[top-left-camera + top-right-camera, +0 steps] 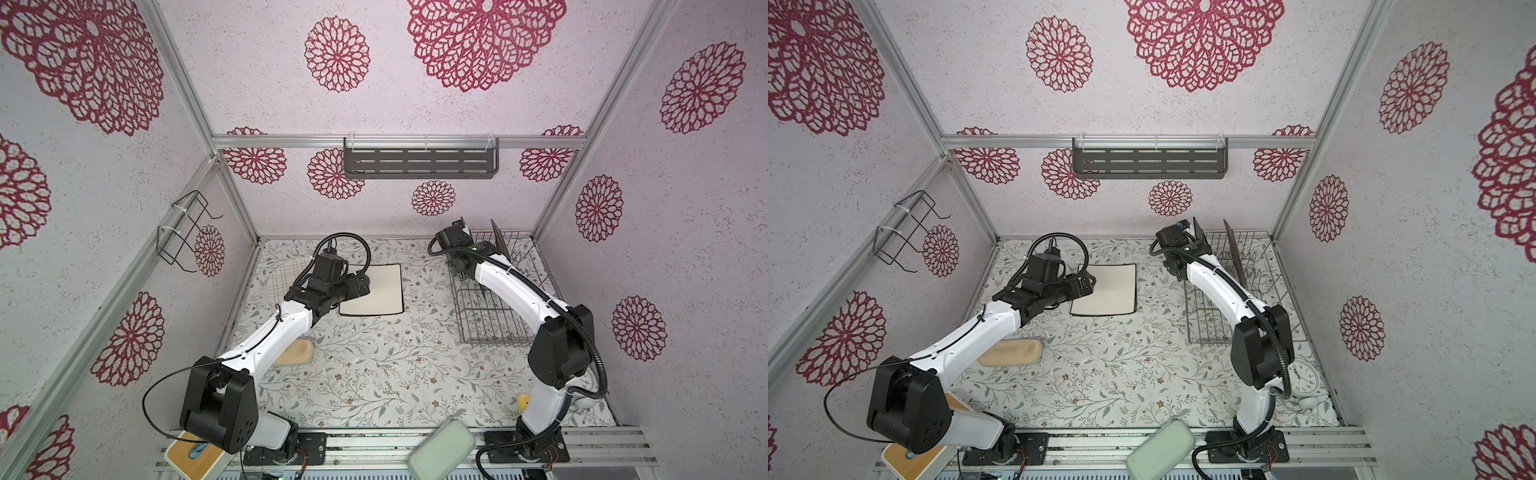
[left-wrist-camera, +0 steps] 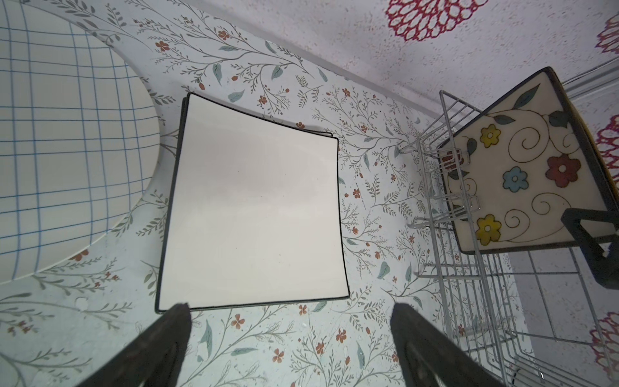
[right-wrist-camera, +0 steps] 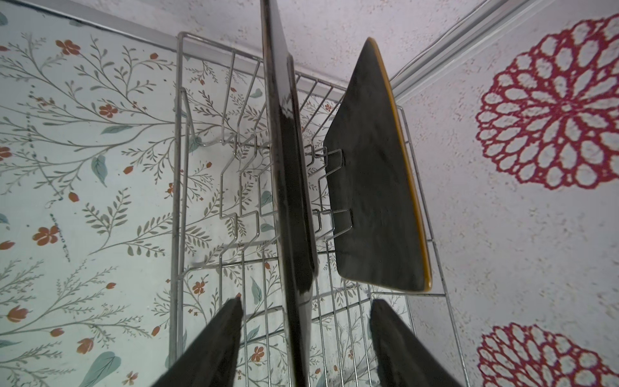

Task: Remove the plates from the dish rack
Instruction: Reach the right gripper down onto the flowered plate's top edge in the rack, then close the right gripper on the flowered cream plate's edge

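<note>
— Silver wire basket with upright prongs, the dish rack (image 1: 490,328): where does it sit?
— Right of centre in both top views, in the back right corner of the floral-print tabletop (image 1: 374,374). Two plates stand on edge at its far end.
— Which two?
— One is a rounded-square cream plate (image 2: 522,174) painted with yellow, blue and red flowers, at the right edge of the left wrist view. The other is a rounded-square dark brown plate (image 3: 375,187) with a mustard rim, just right of it in the top views and tilted.
— And the right gripper (image 3: 306,305)?
— Its jaws straddle the flowered plate, which the right wrist view shows edge-on, dark and glossy. A gap shows on each side, so no grip is visible.
— The left gripper (image 2: 289,311)?
— Spread wide and empty. In the top views it is over the left edge of a rounded-square white plate (image 1: 382,291) with a thin black rim, lying flat mid-frame. A second black rim (image 2: 330,134) peeks from under that plate.
— Anything left of that?
— A round cream plate (image 2: 67,150) with dark grid lines, also flat, partly hidden by the left arm (image 1: 286,320).
— Any writing?
— A white round clock (image 1: 1304,376) at lower right has dial numerals too small to read.
</note>
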Action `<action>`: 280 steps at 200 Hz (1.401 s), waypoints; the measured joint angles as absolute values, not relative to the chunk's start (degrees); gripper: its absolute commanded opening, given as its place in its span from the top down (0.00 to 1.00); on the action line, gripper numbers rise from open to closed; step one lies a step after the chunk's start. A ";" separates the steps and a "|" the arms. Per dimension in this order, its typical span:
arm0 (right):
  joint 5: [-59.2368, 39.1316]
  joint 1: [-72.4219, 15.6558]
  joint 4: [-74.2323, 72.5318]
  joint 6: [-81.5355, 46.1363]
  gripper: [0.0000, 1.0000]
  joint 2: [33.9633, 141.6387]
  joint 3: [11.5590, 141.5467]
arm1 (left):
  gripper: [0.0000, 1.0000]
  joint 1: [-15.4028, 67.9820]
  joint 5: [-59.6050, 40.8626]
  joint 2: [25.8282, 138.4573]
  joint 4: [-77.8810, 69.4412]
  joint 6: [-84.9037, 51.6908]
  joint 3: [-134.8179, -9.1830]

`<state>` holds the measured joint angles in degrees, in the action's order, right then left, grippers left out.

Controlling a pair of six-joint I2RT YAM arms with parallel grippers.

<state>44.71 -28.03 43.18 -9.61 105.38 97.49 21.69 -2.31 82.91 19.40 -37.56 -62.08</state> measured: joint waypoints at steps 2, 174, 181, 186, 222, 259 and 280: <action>44.69 -27.97 43.18 -9.56 0.45 105.47 97.54 | 0.03 21.69 -2.31 82.91 19.40 -37.56 -62.11; 41.78 -24.01 40.45 -7.60 0.60 107.22 98.04 | 0.03 20.32 -4.91 85.91 21.39 -37.58 -67.90; 41.41 -23.86 40.36 -7.51 0.61 107.20 98.04 | 0.03 20.32 -4.91 85.91 21.50 -37.58 -67.90; 41.23 -23.77 40.27 -7.44 0.62 107.20 98.04 | 0.03 20.32 -4.91 85.91 21.63 -37.58 -67.90; 39.31 -23.62 39.44 -7.07 0.67 107.20 98.02 | 0.03 20.32 -4.89 85.91 21.80 -37.58 -67.90; 38.65 -23.44 38.65 -7.01 0.69 107.26 98.02 | 0.03 20.32 -4.91 86.19 22.20 -37.60 -68.62; 38.65 -23.44 38.54 -6.90 0.70 107.28 98.02 | 0.03 20.32 -4.91 86.28 22.20 -37.63 -68.97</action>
<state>38.65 -23.44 38.54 -6.90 107.28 98.02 20.32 -4.91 86.28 22.20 -37.63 -68.97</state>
